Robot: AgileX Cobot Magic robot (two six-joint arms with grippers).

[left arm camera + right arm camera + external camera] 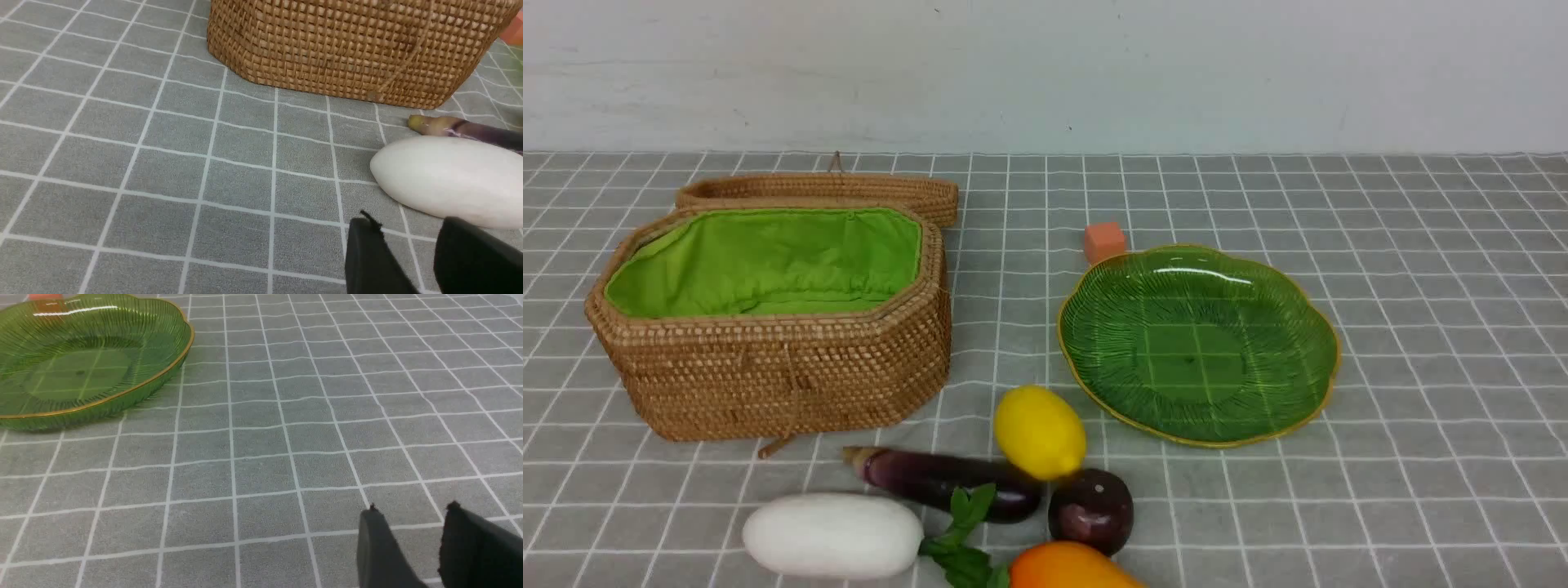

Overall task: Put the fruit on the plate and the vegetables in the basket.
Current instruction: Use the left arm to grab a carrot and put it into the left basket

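The open woven basket [784, 384] with green lining stands at the left, the green glass plate [1111, 294] at the right, both empty. In front lie the yellow lemon [1039, 430], the dark maroon fruit [1091, 510], the orange mango [1068, 567], the purple eggplant [931, 480] and the white radish [832, 535] with green leaves. Neither arm shows in the front view. My left gripper [408, 226] is open and empty, just short of the radish [449, 179], with the eggplant [466, 130] and basket [359, 49] beyond. My right gripper [410, 512] is open over bare cloth, well away from the plate [102, 404].
The basket's woven lid [817, 189] lies flat behind the basket. A small orange cube [1104, 241] sits at the plate's far edge. A grey checked cloth [1421, 449] covers the table, and a white wall rises behind it.
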